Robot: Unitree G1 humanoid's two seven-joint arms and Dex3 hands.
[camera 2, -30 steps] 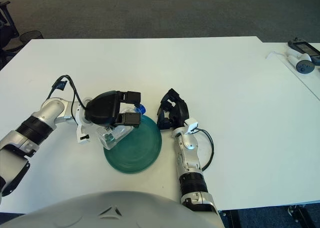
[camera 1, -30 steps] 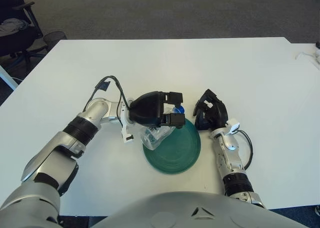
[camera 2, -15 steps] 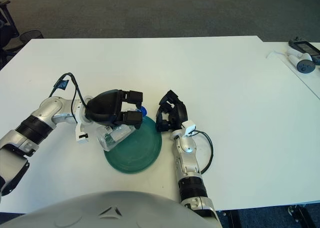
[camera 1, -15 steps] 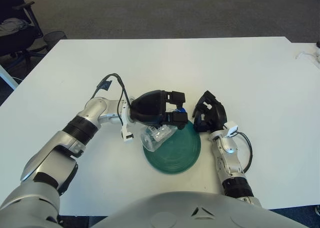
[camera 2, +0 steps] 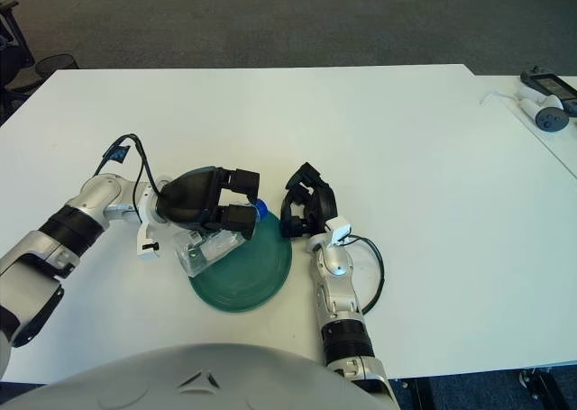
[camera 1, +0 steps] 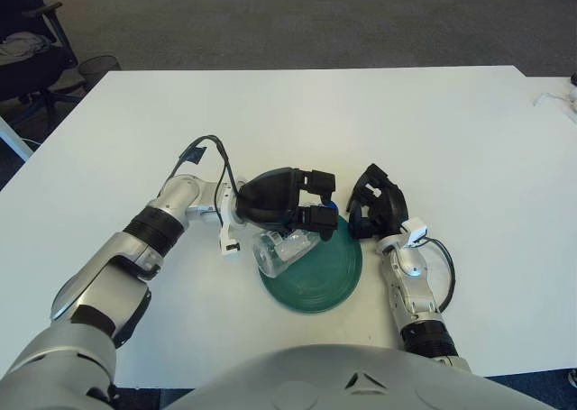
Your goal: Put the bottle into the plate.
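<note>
**Clear bottle held over the green plate's left edge**

Green and round, the shallow ribbed plate (camera 1: 317,268) lies on the white surface (camera 1: 433,131) a little below the middle of the frame. At its upper left edge the left robot hand (camera 1: 287,205), black and bulky, comes in from the left of the picture on a silver and black arm. Its dark fingers (camera 1: 317,217) are curled around a clear plastic bottle with a blue cap (camera 1: 281,247), so this robot hand is closed on the bottle. The bottle lies tilted, nearly on its side: the blue cap end points toward the upper right, tucked between the fingers above the plate's upper rim, while the clear base sticks out toward the lower left, over the plate's left edge. Whether the bottle's base touches the plate or the surface cannot be told from either eye view.

Just right of the plate's upper right rim shows the right robot hand (camera 1: 373,208), black, at the end of a slim white forearm that rises from the bottom of the frame with a black cable looped beside it. Its fingers are bent inward and hold nothing. It sits close to the left robot hand, with a narrow gap between the two.

A white bracket (camera 1: 228,239) with a black cable hangs at the left wrist, just left of the bottle
</note>
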